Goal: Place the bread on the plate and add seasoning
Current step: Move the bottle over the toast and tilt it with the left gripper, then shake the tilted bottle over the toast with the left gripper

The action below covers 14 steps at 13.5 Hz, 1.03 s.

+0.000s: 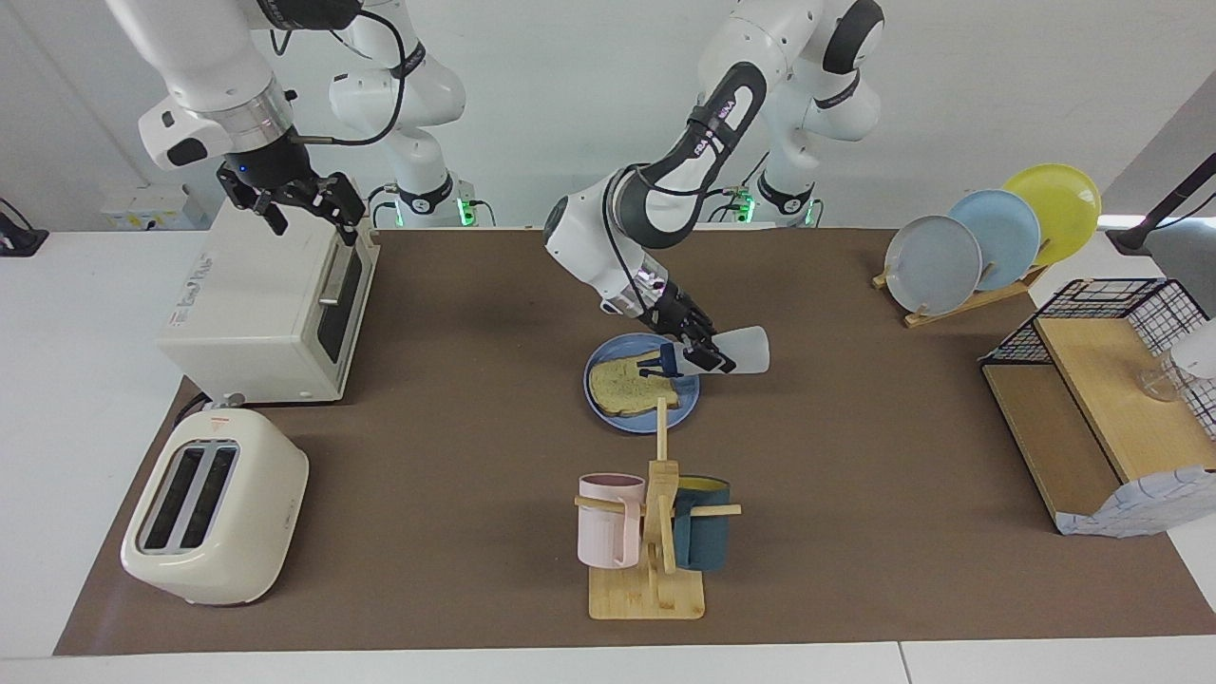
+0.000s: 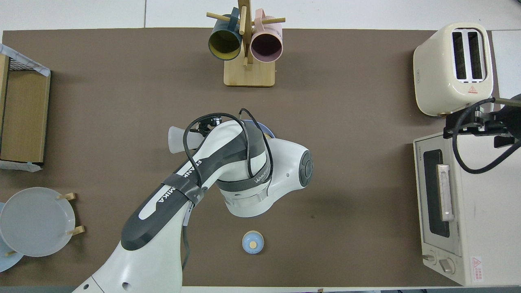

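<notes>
The bread [image 1: 622, 388] lies flat on the blue plate [image 1: 608, 420] in the middle of the table. My left gripper [image 1: 700, 354] is shut on the seasoning [image 1: 744, 350], a translucent white bottle held tipped on its side. Its dark blue cap [image 1: 665, 362] hangs just over the bread's edge. In the overhead view the left arm covers the plate and bread, and only the seasoning's base [image 2: 178, 139] sticks out. My right gripper [image 1: 296, 195] is open and holds nothing, up in the air over the toaster oven [image 1: 266, 294].
A cream toaster [image 1: 214, 508] stands at the right arm's end, farther out than the oven. A wooden mug rack [image 1: 655, 532] with two mugs sits farther from the robots than the plate. A small bell [image 2: 252, 242], a plate rack [image 1: 988, 237] and a wooden shelf [image 1: 1102, 418] are also here.
</notes>
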### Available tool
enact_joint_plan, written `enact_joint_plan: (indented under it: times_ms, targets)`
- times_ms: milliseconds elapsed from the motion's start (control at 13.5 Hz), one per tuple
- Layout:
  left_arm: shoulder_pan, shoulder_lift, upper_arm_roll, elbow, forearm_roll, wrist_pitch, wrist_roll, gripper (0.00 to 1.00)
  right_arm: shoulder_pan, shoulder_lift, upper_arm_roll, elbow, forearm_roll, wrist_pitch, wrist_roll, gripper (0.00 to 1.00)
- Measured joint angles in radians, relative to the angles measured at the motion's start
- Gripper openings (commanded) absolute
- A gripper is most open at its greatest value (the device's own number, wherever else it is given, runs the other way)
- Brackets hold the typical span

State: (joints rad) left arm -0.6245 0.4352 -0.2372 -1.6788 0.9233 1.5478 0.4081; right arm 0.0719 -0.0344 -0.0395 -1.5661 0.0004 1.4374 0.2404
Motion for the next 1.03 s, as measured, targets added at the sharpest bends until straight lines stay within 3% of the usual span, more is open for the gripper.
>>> enact_joint_plan:
  times_ms: [296,443,813,1034]
  targets:
    - [-0.011,0.006,-0.002,-0.023,0.111,-0.076,0.010,0.00,-0.052,-0.004,0.055,0.007,-0.001,-0.037,-0.004,1.00]
    - [-0.049,0.060,-0.003,-0.033,0.186,-0.135,0.009,0.00,-0.071,-0.005,0.061,0.007,-0.001,-0.022,-0.012,1.00]
    - [-0.079,0.174,-0.002,-0.043,0.402,-0.246,0.004,0.00,-0.110,-0.003,0.047,-0.021,-0.001,0.034,-0.036,1.00]
    - [-0.088,0.188,-0.003,-0.037,0.435,-0.249,0.004,0.00,-0.111,-0.001,0.011,-0.049,0.008,0.054,-0.076,1.00]
